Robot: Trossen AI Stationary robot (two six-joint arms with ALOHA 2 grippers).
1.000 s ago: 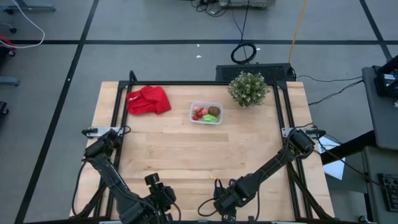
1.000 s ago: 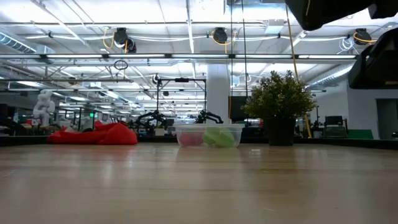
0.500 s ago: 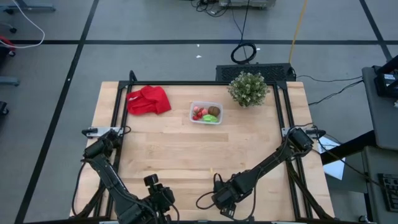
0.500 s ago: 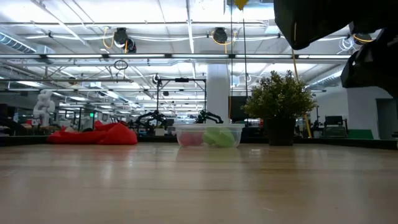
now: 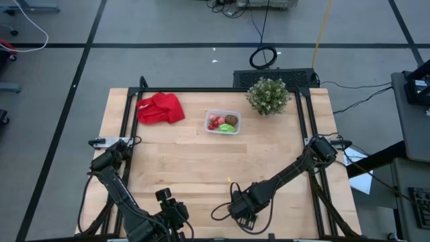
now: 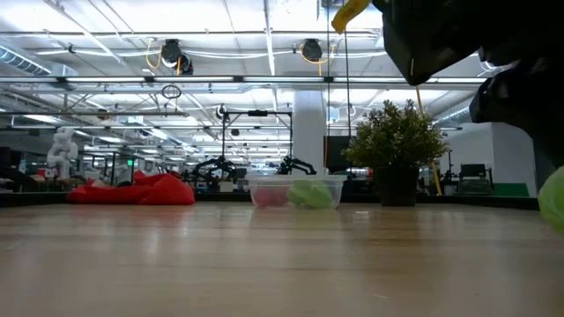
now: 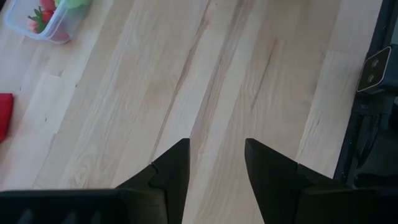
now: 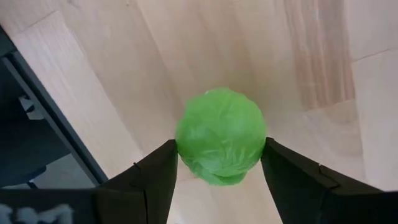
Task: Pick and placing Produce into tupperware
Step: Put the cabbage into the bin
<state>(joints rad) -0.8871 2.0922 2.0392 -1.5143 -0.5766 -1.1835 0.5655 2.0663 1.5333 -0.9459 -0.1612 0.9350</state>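
The clear tupperware stands on the far middle of the table and holds red strawberry pieces, a brown oval and a green piece. At the near edge, middle right, my right gripper is shut on a round, leafy bright green piece. That piece also shows at the right edge of the low view. My left gripper hovers open over bare wood at the near left, with nothing between its fingers. My right gripper pinches the green piece by its two opposite sides between its two fingers. The fingers point steeply down at the table from above. The piece fills the gap between them and appears lifted clear of the wood.
A bushy potted plant stands at the far right, close to the tupperware. A crumpled red cloth lies at the far left. Bare wood stretches between the grippers and the tupperware. A black frame borders the table.
My right gripper has moved a little away from the near edge, tipping a little, still shut on the green piece. The piece has come into the low view at its right edge.
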